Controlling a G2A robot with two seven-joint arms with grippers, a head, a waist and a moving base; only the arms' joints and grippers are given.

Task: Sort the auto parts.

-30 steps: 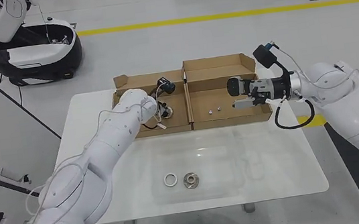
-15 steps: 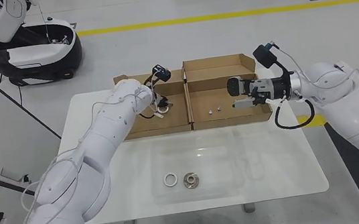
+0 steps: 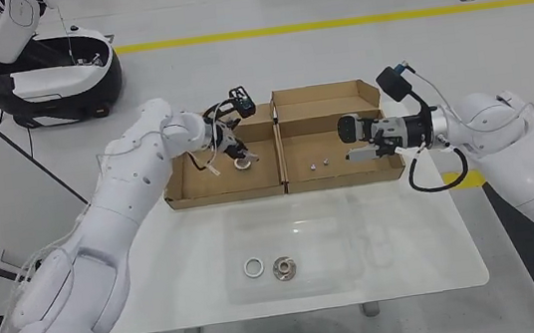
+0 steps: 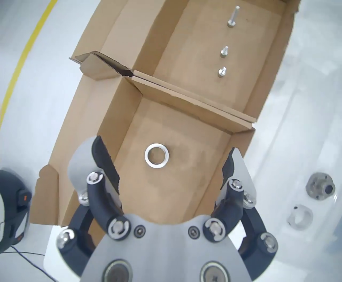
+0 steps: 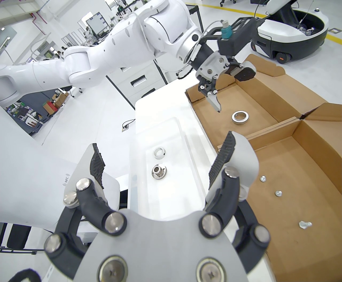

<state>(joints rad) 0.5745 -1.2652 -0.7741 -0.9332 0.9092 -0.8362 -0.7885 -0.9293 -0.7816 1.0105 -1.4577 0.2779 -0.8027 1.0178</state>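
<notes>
Seen from the top, the left box (image 3: 193,180) and right box (image 3: 309,136) sit side by side in the upper middle of the frame, touching, along the upper edge of the bench (image 3: 426,237). The left hand (image 4: 165,147) hangs over the left box with its fingers spread wide, grasping nothing. A metal ring (image 4: 157,159) lies flat on that box's floor, free of the fingers. The right hand (image 5: 162,142) hovers at the right end of the right box, also released and empty. Three bolts (image 4: 224,51) lie in a loose row on the right box's floor. A clear tray (image 3: 322,250) sits in the lower middle of the frame, holding a white collar (image 3: 254,266) and, just beside it, a metal flange (image 3: 282,267).
</notes>
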